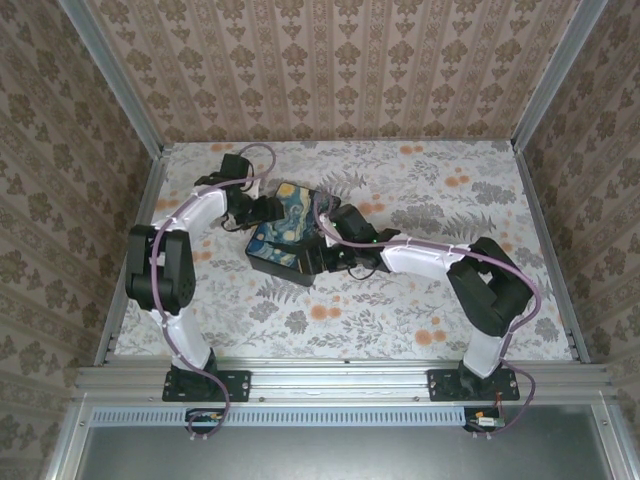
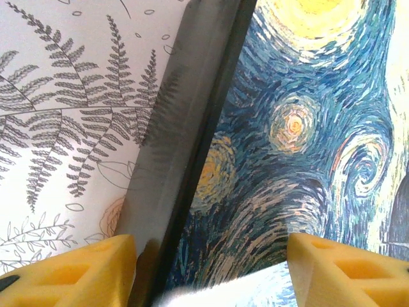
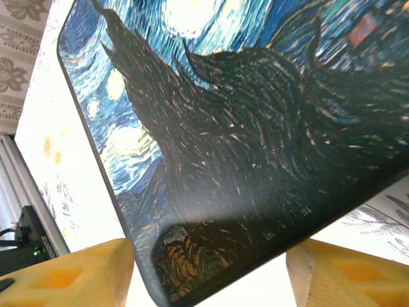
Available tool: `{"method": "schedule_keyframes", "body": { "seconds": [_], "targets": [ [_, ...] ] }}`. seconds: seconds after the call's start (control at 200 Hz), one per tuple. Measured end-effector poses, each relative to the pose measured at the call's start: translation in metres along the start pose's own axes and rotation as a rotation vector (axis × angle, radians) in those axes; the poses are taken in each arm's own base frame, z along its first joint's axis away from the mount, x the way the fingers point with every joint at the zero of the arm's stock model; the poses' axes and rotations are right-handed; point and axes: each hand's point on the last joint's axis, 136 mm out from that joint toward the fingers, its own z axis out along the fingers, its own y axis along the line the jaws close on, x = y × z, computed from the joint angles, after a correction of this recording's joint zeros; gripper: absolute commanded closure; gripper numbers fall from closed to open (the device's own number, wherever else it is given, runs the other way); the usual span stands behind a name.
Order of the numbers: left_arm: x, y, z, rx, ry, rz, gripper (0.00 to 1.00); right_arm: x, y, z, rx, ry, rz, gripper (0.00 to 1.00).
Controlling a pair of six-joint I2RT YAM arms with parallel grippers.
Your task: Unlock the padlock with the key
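A black box with a swirly blue painted lid [image 1: 283, 235] lies mid-table between both arms. My left gripper [image 1: 264, 209] hovers at its far left edge. Seen from the left wrist, this gripper [image 2: 211, 276] is open, its yellow fingers [image 2: 70, 272] straddling the dark edge of the box lid [image 2: 307, 128]. My right gripper [image 1: 324, 256] is at the box's right side. It [image 3: 211, 278] is open too, and a rounded corner of the lid [image 3: 243, 128] lies between its fingers [image 3: 348, 275]. The brass padlock and the key are hidden from every view.
The floral tablecloth [image 1: 420, 300] spreads around the box, with free room at right and front. Patterned walls enclose the table on three sides. A metal rail [image 1: 340, 378] carries the arm bases along the near edge.
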Motion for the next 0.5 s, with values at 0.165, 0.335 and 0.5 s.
{"method": "schedule_keyframes", "body": {
  "seconds": [0.165, 0.335, 0.5],
  "targets": [
    [0.006, -0.009, -0.019, 0.003, 0.001, 0.015, 0.36, -0.029, 0.003, -0.052, 0.031, -0.107, -0.017, 0.3],
    [0.0, -0.019, -0.051, -0.006, -0.055, 0.051, 0.35, -0.063, -0.02, -0.119, 0.111, -0.262, 0.022, 0.42],
    [0.005, -0.024, -0.071, -0.031, -0.086, 0.07, 0.35, -0.039, -0.081, -0.127, 0.267, -0.227, 0.137, 0.43]
  ]
}}
